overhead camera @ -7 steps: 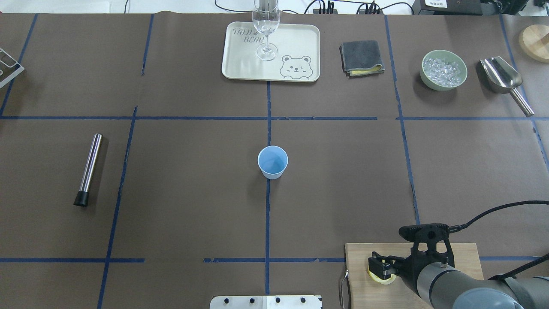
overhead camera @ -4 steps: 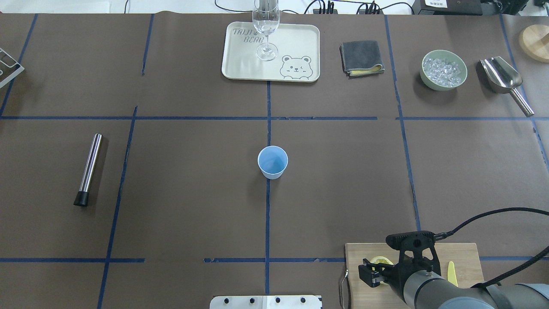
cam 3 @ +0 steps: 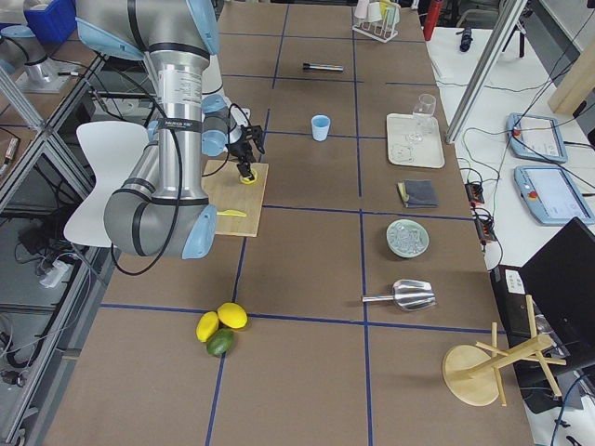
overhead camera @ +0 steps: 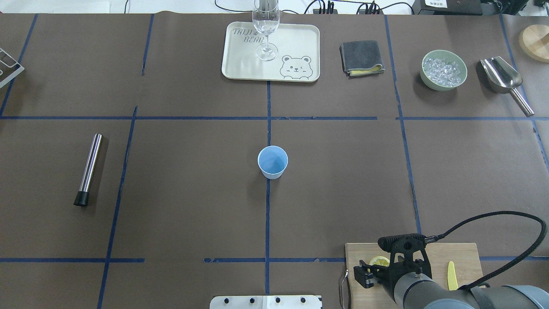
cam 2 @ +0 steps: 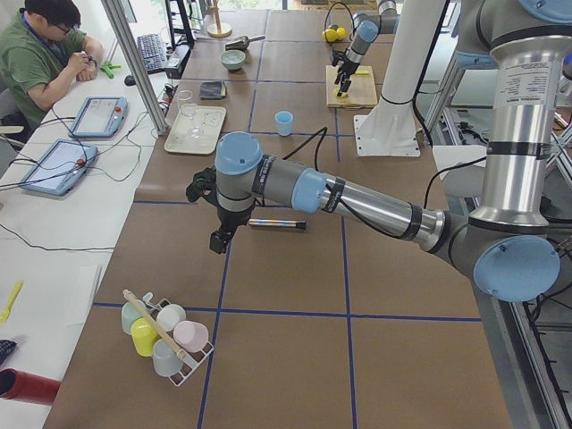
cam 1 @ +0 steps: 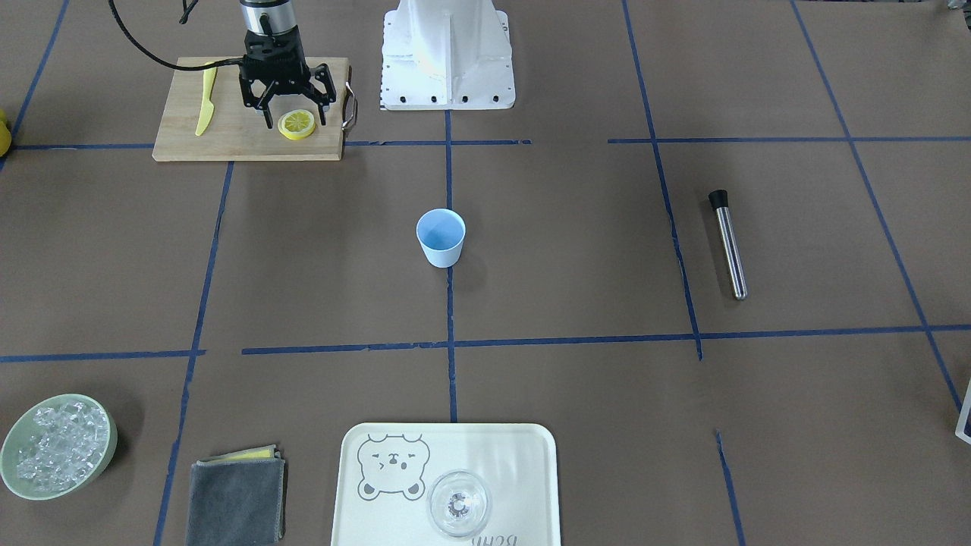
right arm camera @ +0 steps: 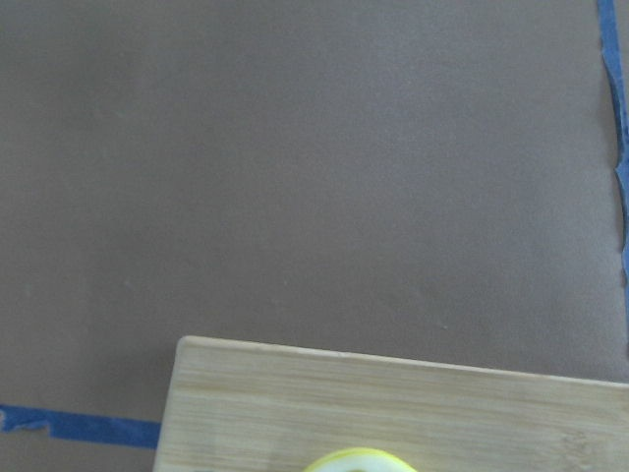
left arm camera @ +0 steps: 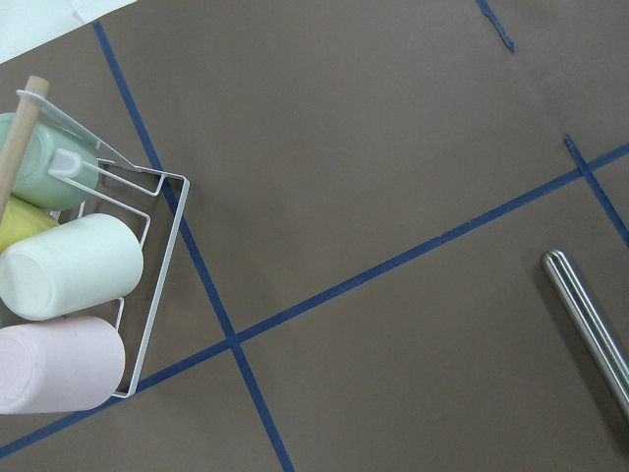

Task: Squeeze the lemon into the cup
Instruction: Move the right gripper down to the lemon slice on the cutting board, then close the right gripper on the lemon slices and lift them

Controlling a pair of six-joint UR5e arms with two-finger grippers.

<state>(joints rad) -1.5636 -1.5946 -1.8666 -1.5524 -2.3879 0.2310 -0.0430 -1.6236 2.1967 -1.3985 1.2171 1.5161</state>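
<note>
The right gripper hangs over the far left corner of the wooden cutting board, its jaws spread wide with nothing in them. The lemon half lies cut face up on the board just beside the fingertips, ungripped. A yellow knife lies further right on the board, whose metal handle is on the side toward the cup. The cup stands upright mid-table on a blue tape line, well apart. Beyond it are a tray bearing a wine glass, a grey cloth, a bowl of ice and a scoop. The left gripper hovers far off near a steel rod; it is fully open.
</note>
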